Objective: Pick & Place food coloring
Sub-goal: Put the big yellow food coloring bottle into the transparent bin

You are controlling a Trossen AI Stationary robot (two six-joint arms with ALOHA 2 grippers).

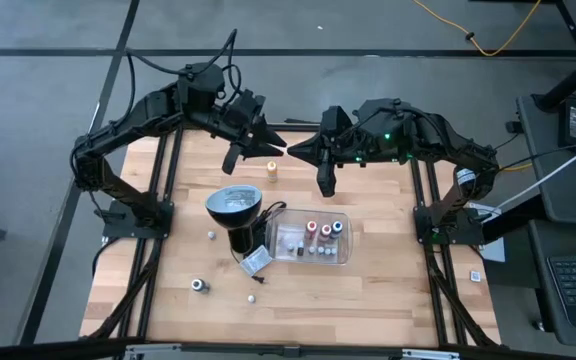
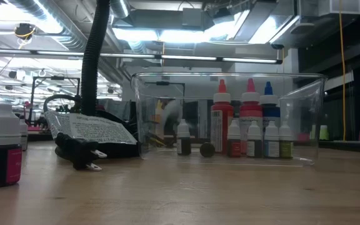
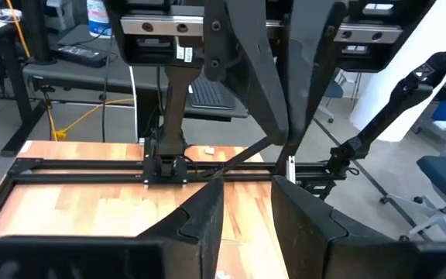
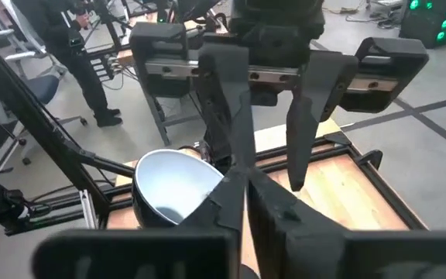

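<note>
From my seat, the small orange food coloring bottle (image 1: 271, 170) stands just near of my slightly parted, empty left gripper (image 1: 236, 158), right gripper (image 1: 326, 185) closed.

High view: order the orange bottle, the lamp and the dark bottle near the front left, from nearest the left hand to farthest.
From the left hand:
1. Orange bottle, just beside it at the back edge.
2. Lamp, mid-table.
3. Dark bottle, front left.

Loose bottles (image 1: 199, 285) too small; person (image 4: 76, 46) cut off.
</note>
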